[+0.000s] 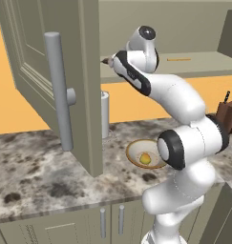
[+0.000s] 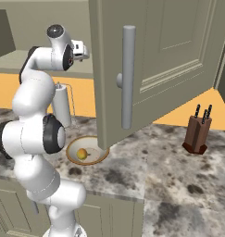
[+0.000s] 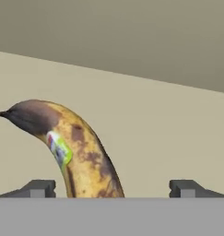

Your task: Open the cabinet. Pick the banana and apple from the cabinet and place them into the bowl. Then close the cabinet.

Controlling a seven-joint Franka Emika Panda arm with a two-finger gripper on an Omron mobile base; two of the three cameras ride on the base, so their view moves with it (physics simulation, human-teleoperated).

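The gripper (image 3: 112,189) stands wide open with nothing in it, its fingertips (image 3: 38,188) astride the brown-mottled banana (image 3: 69,152) lying on the cabinet (image 1: 65,71) shelf. The apple (image 2: 82,154) already sits in the bowl (image 2: 73,143) on the marble counter (image 2: 178,180). So the banana pick is in hand; next, advance slightly and close on it.
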